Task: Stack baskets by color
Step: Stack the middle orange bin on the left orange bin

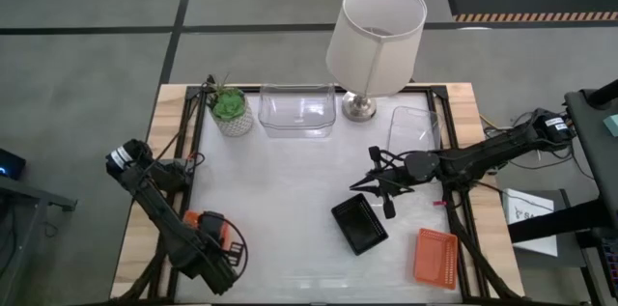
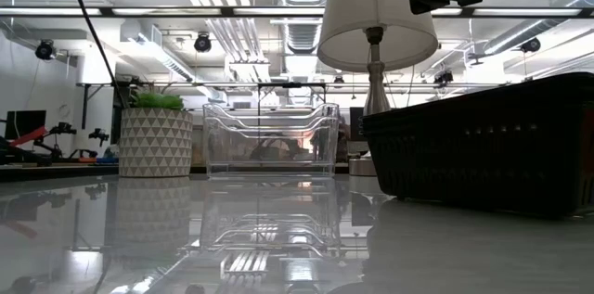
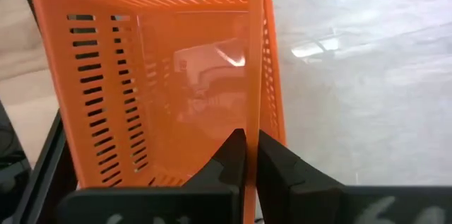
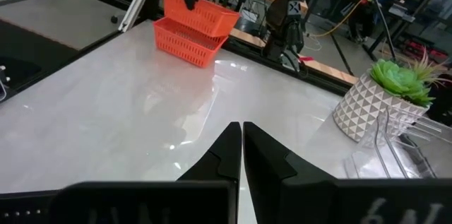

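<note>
My left gripper (image 1: 214, 246) is at the table's near left corner, shut on an orange mesh basket (image 3: 162, 75). A second orange basket (image 4: 185, 46) sits on the table right under the held one (image 4: 199, 12). A third orange basket (image 1: 435, 258) lies at the near right. A black mesh basket (image 1: 359, 224) rests on the table near the middle. Two clear baskets stand at the far side, one (image 1: 297, 111) by the plant and one (image 1: 415, 130) by the lamp. My right gripper (image 1: 372, 185) hovers shut just beyond the black basket, holding nothing. My left gripper pinches one side wall of the orange basket at its rim (image 3: 249, 114), with one finger inside the basket and one outside. The fingers (image 3: 279, 164) come from above, pointing down. The basket hangs tilted over the second orange basket (image 3: 274, 75); I cannot tell whether the two touch.
A white lamp (image 1: 375, 41) stands at the far middle, and a potted green plant (image 1: 230, 111) at the far left. A black frame rail (image 1: 193, 132) runs along the table's sides. Open tabletop (image 1: 280, 190) lies between the two arms.
</note>
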